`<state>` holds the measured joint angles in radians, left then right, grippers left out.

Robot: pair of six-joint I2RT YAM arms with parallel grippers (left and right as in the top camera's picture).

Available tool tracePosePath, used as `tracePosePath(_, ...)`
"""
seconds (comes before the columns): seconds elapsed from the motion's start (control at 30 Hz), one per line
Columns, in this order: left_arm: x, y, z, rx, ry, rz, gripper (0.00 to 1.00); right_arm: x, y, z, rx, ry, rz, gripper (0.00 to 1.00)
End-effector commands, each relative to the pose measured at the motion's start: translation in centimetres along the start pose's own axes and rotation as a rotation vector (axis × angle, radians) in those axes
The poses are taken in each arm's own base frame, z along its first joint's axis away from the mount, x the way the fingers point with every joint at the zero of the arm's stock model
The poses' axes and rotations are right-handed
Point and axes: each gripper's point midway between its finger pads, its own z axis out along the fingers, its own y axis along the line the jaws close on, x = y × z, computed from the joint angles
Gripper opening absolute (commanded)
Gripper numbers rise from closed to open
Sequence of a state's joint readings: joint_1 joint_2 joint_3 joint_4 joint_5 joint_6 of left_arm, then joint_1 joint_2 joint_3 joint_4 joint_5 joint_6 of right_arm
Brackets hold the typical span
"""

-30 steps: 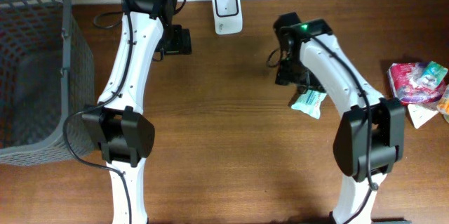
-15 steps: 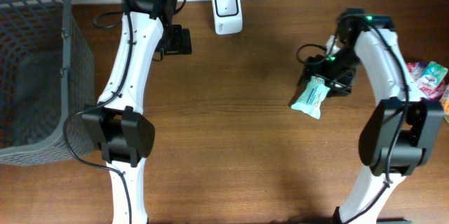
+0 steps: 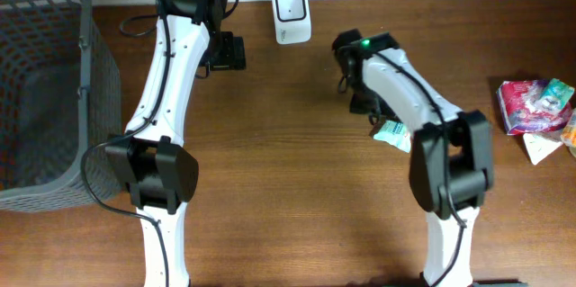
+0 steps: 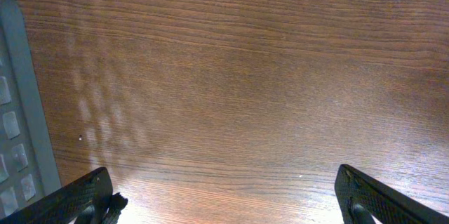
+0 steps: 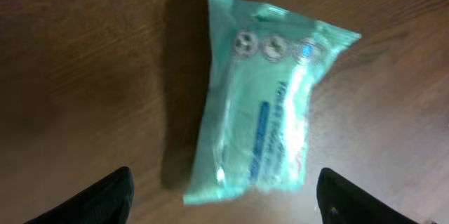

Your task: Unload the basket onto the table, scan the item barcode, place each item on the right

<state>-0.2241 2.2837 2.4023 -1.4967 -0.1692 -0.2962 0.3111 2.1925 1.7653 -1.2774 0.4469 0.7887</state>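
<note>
Mint-green wipes packet [image 5: 263, 97] lies flat on the bench [image 3: 288, 170], and the right wrist camera looks straight down on it. It sits slightly tilted, with a blue stripe running along its length and a row of small round icons near its far end. No barcode shows on the face that is up.

The right jaws stand apart. One dark fingertip [image 5: 98, 199] sits at the lower left of the wrist view and the other at the lower right, with the packet's near end between them. Neither fingertip visibly touches the wrapper, so nothing is gripped.

From overhead, the right arm [image 3: 405, 89] bends across the right half of the bench and covers most of the packet. Only a pale green corner pokes out beside the forearm. The white scanner [image 3: 292, 14] stands upright at the far edge, well apart from the packet and off to its left.

The left arm [image 3: 171, 80] reaches up along the left side, its wrist near the far edge just left of the scanner. The left jaws are spread wide, both tips at the bottom corners of their own camera view, with bare wood grain between them and nothing held.

A grey mesh basket [image 3: 99, 80] stands at the bench's left end. A cluster of colourful snack packets [image 3: 533, 105] lies at the right edge.
</note>
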Motion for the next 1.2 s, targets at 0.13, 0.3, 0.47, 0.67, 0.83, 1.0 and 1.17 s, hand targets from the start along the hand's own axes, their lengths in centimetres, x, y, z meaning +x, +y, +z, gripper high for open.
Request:
tracePosePath(0.13, -0.2, 0.0, 0.1, -0.006, -0.005, -0.009, 0.99, 0.0, -0.5, 4.1, 0.182, -0.029, -0.006, 0.78)
tracePosePath(0.3, -0.2, 0.0, 0.1, -0.006, -0.005, -0.009, 0.99, 0.7, -0.9, 5.4, 0.246, -0.003, -0.045, 0.77)
tracePosePath(0.47, -0.2, 0.0, 0.1, -0.006, -0.005, -0.008, 0.99, 1.8, -1.0, 6.7, 0.283, 0.036, -0.076, 0.57)
tracePosePath(0.67, -0.2, 0.0, 0.1, -0.006, -0.005, -0.009, 0.99, 2.5, -0.9, 8.1, 0.308, 0.061, -0.097, 0.43)
tracePosePath(0.83, -0.2, 0.0, 0.1, -0.006, -0.005, -0.009, 0.99, 3.1, -0.9, 7.6, 0.295, 0.107, -0.109, 0.22)
tracePosePath(1.0, -0.2, 0.0, 0.1, -0.006, -0.005, -0.009, 0.99, 1.7, 1.8, 3.9, 0.117, 0.171, -0.176, 0.19)
tracePosePath(1.17, -0.2, 0.0, 0.1, -0.006, -0.005, -0.009, 0.99, 2.0, 8.3, -2.5, -0.363, 0.283, -0.372, 0.19)
